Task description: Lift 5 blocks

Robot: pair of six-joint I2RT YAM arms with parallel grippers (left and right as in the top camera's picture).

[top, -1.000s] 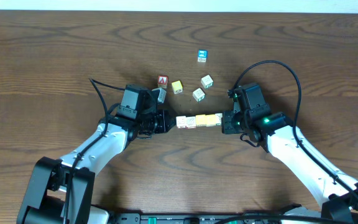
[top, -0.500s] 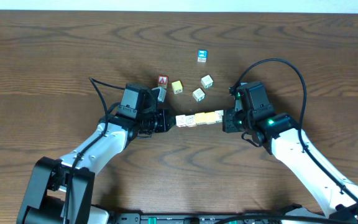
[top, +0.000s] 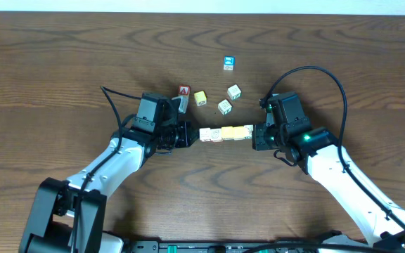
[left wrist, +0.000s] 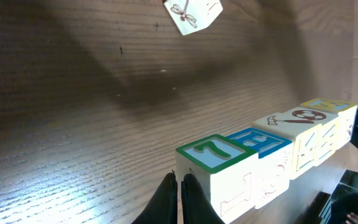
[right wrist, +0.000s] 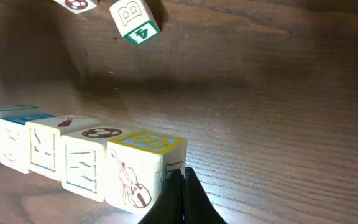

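Overhead view: five small wooden blocks point(top: 226, 133) sit face to face in one straight row, between the two arms and roughly at the middle of the dark, grained wooden table point(top: 62, 63). The left gripper point(top: 190, 135) has its fingers pinched together, with nothing between them, and its tips press flat against the row's left end. The right gripper point(top: 254, 135) is closed in the same way and presses against the right end. So the row is squeezed lengthwise rather than pinched by either pincer.

In both wrist views the row's shadow falls on the wood apart from the cubes, which suggests the row is clear of the table, though the underside cannot be seen.

The cubes are square-edged, pale and matte, with printed faces. Seen from the left wrist, the green-framed cube point(left wrist: 219, 162) nearest the fingertips has a "7" on top. Next comes a blue-framed top, then one printed with a bat, then one with a football. Seen from the right wrist, the yellow-framed cube point(right wrist: 138, 168) touching the fingertips has a violin drawn in reddish line on its side.

Loose cubes lie beyond the row, all apart from it:
- a red cube point(top: 184, 91) marked "A", near the left arm
- a yellow cube point(top: 200, 98) just beside it
- two whitish cubes point(top: 224, 107) close together
- a blue-faced cube point(top: 228, 63) farthest back
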